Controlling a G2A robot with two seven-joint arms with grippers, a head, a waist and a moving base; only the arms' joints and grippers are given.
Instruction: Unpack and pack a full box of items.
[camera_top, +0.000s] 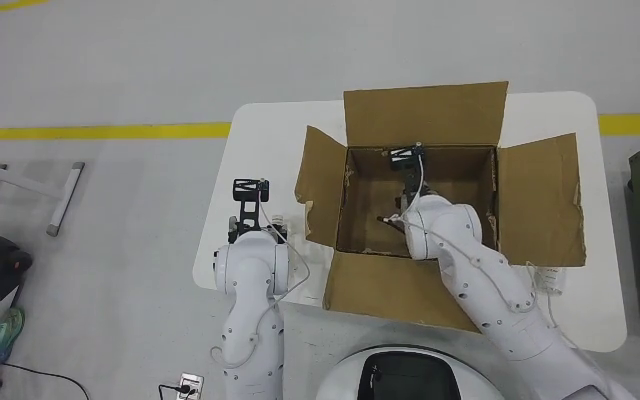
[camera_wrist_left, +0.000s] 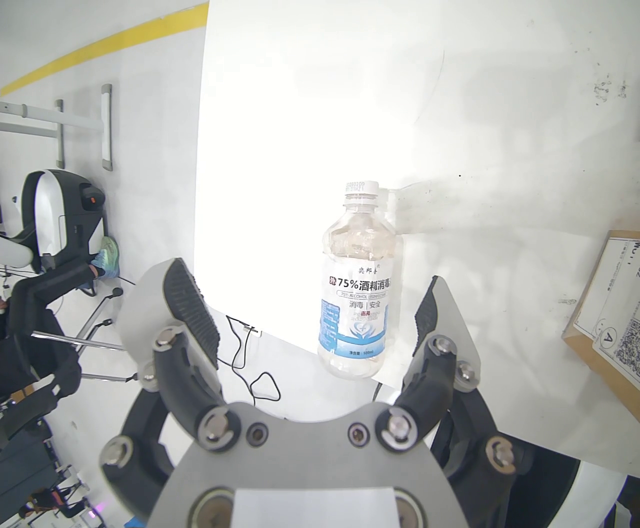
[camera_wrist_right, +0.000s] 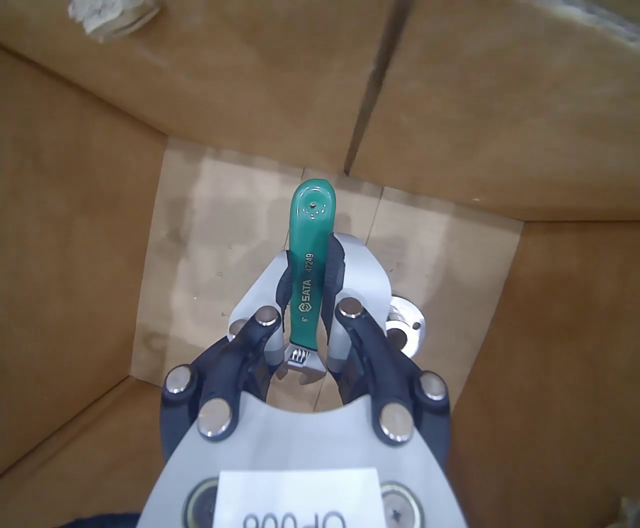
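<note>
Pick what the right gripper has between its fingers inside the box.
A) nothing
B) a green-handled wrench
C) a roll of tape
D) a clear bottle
B: the right gripper is shut on the green-handled wrench, inside the cardboard box.

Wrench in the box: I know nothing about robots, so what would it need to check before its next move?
1. Grip on the wrench: ok. The right gripper is shut on its green handle.
2. Box flaps out of the way: ok. All four are folded outward.
3. Room on the box floor: ok. It is mostly bare, with a metal disc lying to one side.
4. Wrench touching the floor: cannot tell.
5. Left gripper free: ok. It is open, holds nothing and hangs over the bottle.
6. Bottle safely placed: not ok. It sits right at the edge of the table.
</note>
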